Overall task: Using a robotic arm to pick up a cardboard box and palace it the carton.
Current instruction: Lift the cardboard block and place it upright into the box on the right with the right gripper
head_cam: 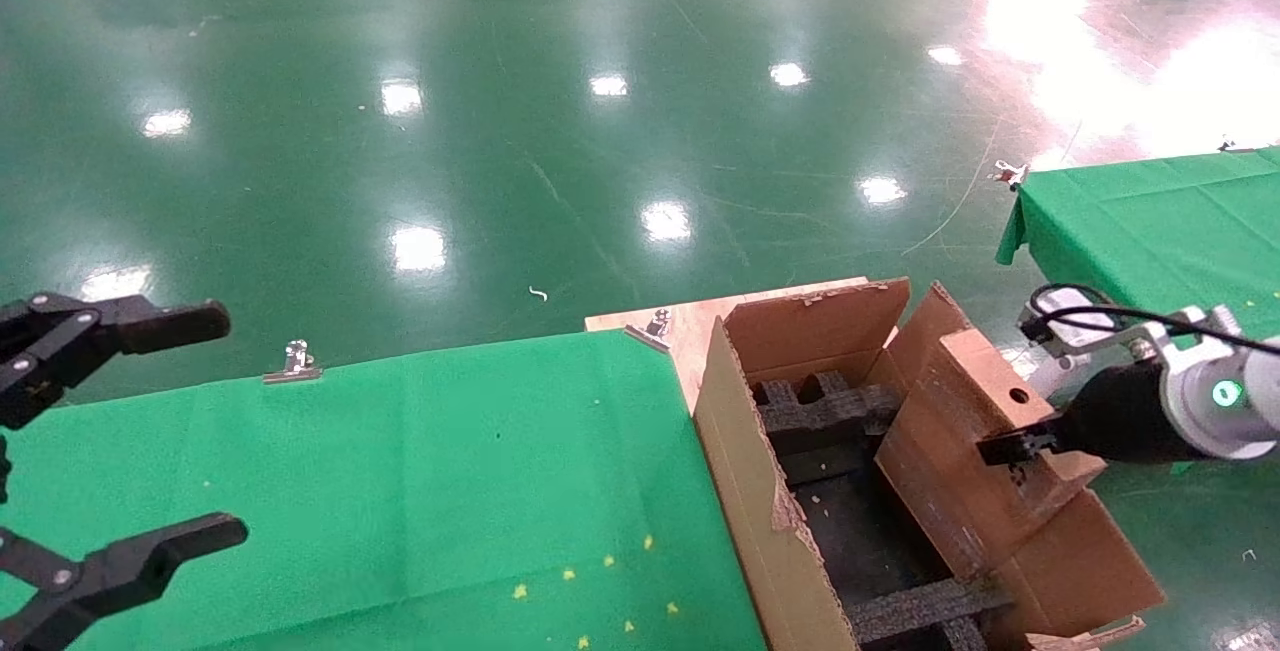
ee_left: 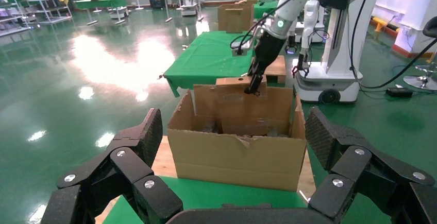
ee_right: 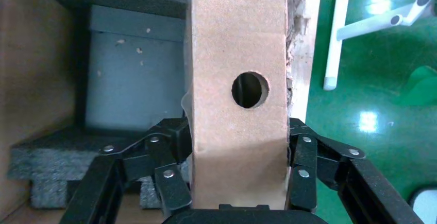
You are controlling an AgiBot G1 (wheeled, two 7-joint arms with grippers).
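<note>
Right pincer (head_cam: 1010,449) is clamped on the box (head_cam: 985,451), pinching its two broad faces near one end, just below the round hole. The box hangs tilted over the right side of the carton (head_cam: 760,511), partly down among the foam (head_cam: 820,416). It looks light and stiff, plain cardboard, so that flat-face grip should hold. Left pincer (head_cam: 120,431) is spread wide above the bench (head_cam: 450,471), carrying nothing.
</note>
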